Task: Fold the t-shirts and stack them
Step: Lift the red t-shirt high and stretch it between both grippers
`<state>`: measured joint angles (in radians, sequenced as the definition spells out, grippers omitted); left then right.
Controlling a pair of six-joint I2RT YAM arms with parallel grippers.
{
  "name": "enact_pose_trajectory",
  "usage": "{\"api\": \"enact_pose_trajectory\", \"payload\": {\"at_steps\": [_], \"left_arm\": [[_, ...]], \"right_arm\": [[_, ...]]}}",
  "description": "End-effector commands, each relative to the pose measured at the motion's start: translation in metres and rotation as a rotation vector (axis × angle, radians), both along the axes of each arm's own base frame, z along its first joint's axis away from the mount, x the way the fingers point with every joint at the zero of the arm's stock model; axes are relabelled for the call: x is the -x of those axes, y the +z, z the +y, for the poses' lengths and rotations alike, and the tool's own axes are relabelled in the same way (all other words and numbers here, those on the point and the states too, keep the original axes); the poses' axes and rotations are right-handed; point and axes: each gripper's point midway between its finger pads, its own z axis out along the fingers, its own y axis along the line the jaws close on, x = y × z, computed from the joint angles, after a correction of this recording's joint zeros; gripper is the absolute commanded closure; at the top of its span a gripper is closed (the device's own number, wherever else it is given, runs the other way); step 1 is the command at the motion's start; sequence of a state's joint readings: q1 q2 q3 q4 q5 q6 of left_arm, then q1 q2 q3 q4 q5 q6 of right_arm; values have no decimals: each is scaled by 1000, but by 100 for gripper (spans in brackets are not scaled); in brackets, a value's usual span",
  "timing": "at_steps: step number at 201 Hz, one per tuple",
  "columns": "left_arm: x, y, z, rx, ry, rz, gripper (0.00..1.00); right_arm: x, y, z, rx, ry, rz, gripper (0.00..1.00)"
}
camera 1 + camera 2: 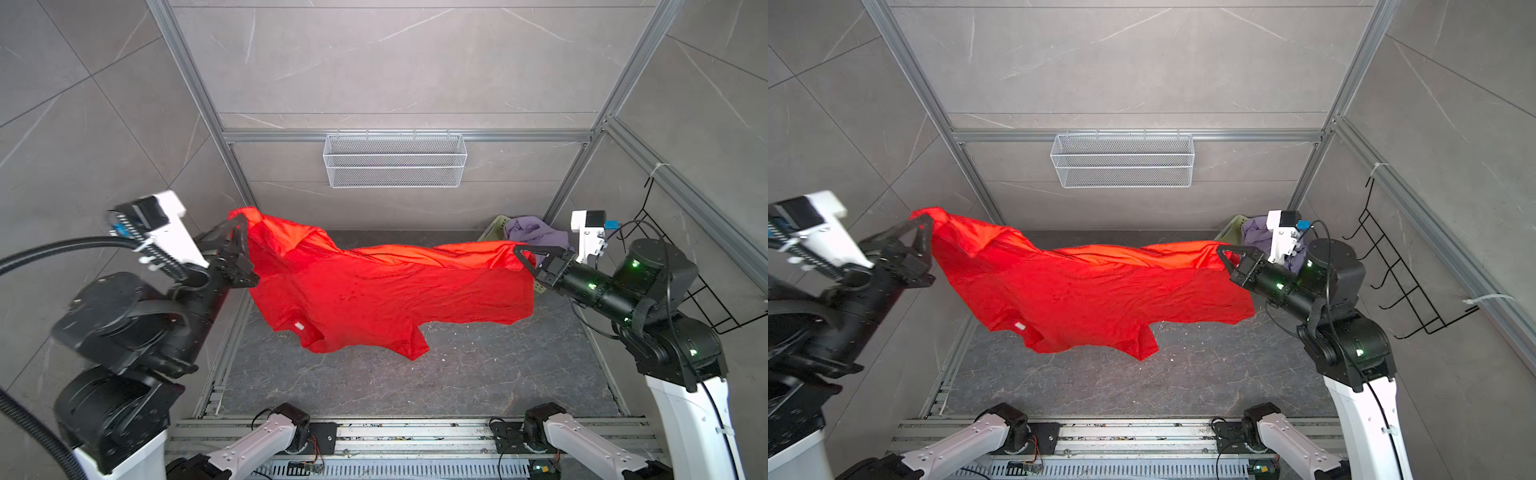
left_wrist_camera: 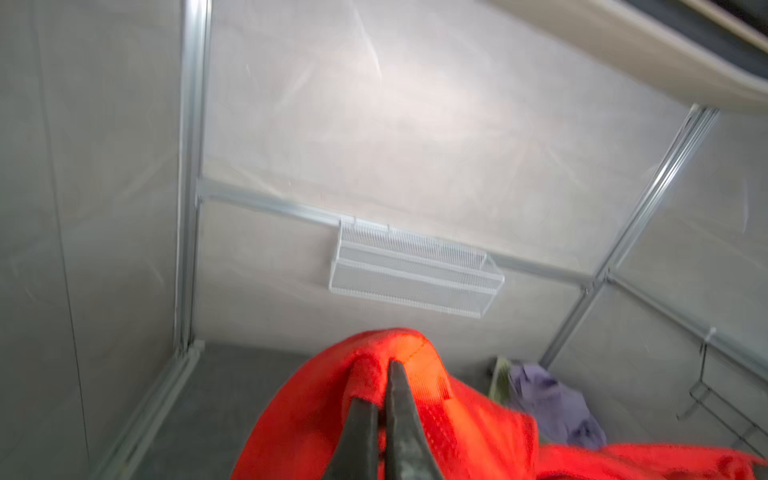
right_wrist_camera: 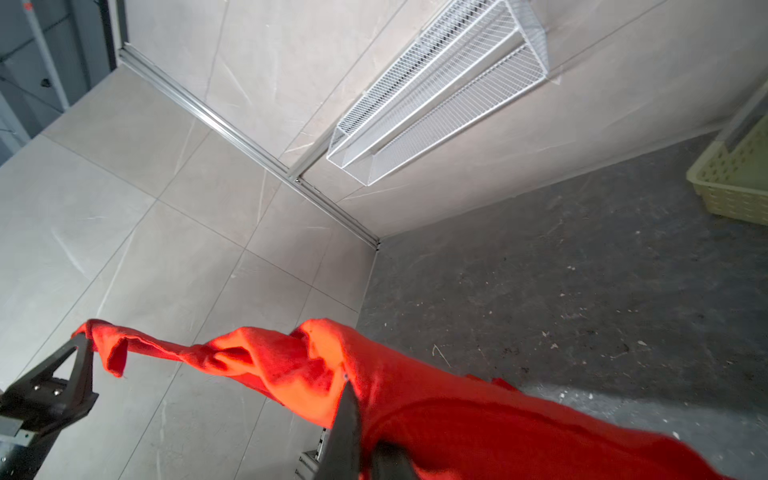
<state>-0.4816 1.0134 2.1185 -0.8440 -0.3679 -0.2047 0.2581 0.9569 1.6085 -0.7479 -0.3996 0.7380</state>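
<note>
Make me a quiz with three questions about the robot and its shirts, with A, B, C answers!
1. What is happening to the red t-shirt?
A. it lies neatly folded
B. it hangs stretched between the left fingers and the right fingers
C. it is rolled into a ball

2. How many t-shirts can you see?
A. one
B. two
C. four

3. Where is the lilac t-shirt?
A. in the pale green basket at the back right
B. hanging from the left fingers
C. folded on top of the red one

Answers:
1 B, each pair of fingers is shut on one end of it.
2 B, one red and one lilac.
3 A, it bulges over the basket's rim in both top views.
</note>
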Motion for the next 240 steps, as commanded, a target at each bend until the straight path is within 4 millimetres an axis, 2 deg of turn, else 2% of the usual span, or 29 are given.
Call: {"api": "enact_pose_trajectory", "payload": {"at_steps": [1,11,32,53,81,96,107,123,144,159,186,197,207,216,240], "left_arm": [[2,42,10,-128,87,-123,100],[3,56,10,-144,102,-172,100],[4,81,17,-178,178,-268,100],[7,98,21,-209,228,-339,100],[26,122,29,-221,268,-448,100],[36,131,27,-221,249,-497,100],[31,132,24,-221,239,-500,100],[6,121,10,-235,216,-449,100],[-41,93,-16,-268,159,-322,100],[-81,60,-35,-302,136,-210,100],[-161,-17,-73,-363,97,-13,100],[-184,-41,-91,-377,51,48,100],[-195,-51,-98,-369,38,78,100],[-198,-51,-97,-353,44,75,100],[-187,-36,-84,-335,68,20,100]], "right_arm": [[-1,34,13,-81,72,-99,96],[-7,41,21,-118,108,-116,97],[-15,43,30,-151,133,-111,97],[-6,49,43,-150,186,-136,97],[5,50,52,-133,203,-135,97],[6,48,58,-140,219,-127,97],[3,40,57,-128,198,-111,97],[-11,18,50,-110,121,-51,98],[-27,-10,46,-118,48,20,100],[-39,-35,43,-119,-6,74,100],[-65,-83,35,-73,-124,161,100],[-73,-100,31,-55,-170,202,100],[-77,-103,31,-39,-175,196,100],[-78,-102,30,-36,-183,191,100],[-77,-81,32,-13,-158,141,100]]}}
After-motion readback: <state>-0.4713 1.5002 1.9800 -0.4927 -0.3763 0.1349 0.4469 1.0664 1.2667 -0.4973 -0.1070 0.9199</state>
